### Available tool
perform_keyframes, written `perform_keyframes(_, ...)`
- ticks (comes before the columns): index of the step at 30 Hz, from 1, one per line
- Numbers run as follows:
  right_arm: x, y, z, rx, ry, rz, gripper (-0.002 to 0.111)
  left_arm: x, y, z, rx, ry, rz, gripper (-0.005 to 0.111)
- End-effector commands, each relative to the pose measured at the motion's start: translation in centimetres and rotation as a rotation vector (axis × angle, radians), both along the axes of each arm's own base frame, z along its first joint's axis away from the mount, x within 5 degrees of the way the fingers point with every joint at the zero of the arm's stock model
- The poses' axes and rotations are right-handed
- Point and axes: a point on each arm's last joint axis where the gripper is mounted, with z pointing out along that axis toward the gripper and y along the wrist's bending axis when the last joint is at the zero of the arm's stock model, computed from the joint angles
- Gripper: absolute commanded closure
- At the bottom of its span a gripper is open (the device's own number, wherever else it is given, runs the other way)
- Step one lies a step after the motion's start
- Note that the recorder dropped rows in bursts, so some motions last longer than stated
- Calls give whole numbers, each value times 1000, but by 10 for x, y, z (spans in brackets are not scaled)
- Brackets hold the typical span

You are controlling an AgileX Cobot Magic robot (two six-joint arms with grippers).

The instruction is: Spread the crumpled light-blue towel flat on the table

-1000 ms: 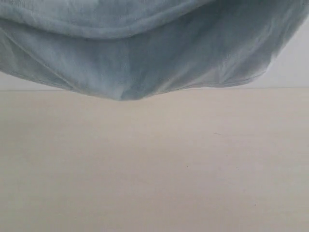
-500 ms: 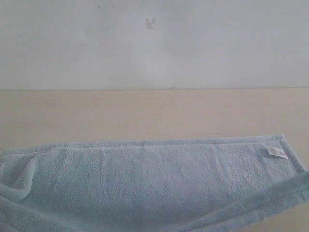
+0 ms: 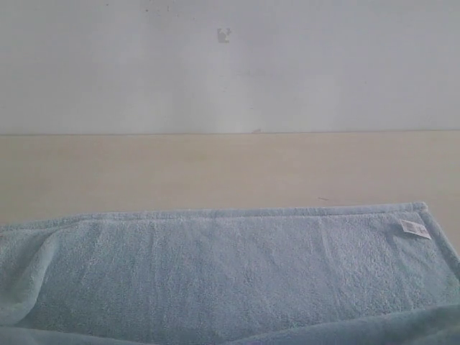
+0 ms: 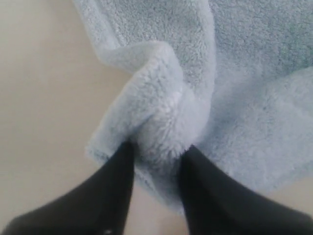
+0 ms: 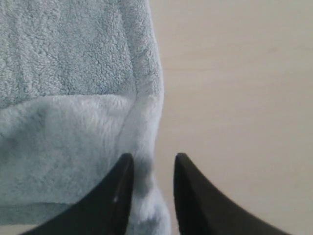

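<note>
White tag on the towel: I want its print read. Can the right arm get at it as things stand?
Probably yes. The tag lies uncovered at the far right corner of the towel, with nothing around it. The right tool sits open at a towel edge.

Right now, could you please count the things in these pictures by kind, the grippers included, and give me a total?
Light-blue towel: 1
White tag at the towel's corner: 1
Beige table: 1
Grippers: 2 (left gripper, right gripper)
Total: 5
</note>
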Motion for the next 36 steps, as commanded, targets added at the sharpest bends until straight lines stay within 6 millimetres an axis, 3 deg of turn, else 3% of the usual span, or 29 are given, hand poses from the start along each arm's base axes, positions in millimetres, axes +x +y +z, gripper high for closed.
perform_keyframes(1, 3, -1, 0, -8, -24, -23, 64, 0, 0, 1, -12, -8, 1, 46)
perform_keyframes(4, 9, -3, 3, -12, -83, -49, 62, 2, 0, 2, -10, -23, -2, 33)
perform_keyframes(9, 29, 0, 18, 50, -275, -113, 62, 24, -2, 17, -33, -227, 0, 32)
perform_keyframes(11, 36, 0, 22, 57, -355, -119, 64, 34, -4, 23, -52, -331, 17, 42)
perform_keyframes(13, 41, -1, 23, 50, -410, -120, 75, 44, -5, 22, -60, -416, 1, 70)
perform_keyframes(15, 48, -3, 18, 41, -419, -114, 98, 55, -5, 15, -41, -467, -39, 102)
perform_keyframes(16, 53, -4, 13, 37, -409, -106, 107, 61, -4, 10, -22, -474, -69, 101)
perform_keyframes(21, 91, -7, -7, 89, -346, -79, 107, 86, -2, -28, -41, -441, -9, 103)
perform_keyframes(28, 144, 8, -36, 358, -170, 95, 107, 106, 17, -77, -28, -240, 112, 103)
perform_keyframes(36, 163, 1, -62, 310, -189, 81, 107, 117, 28, -104, -26, -219, 110, 103)
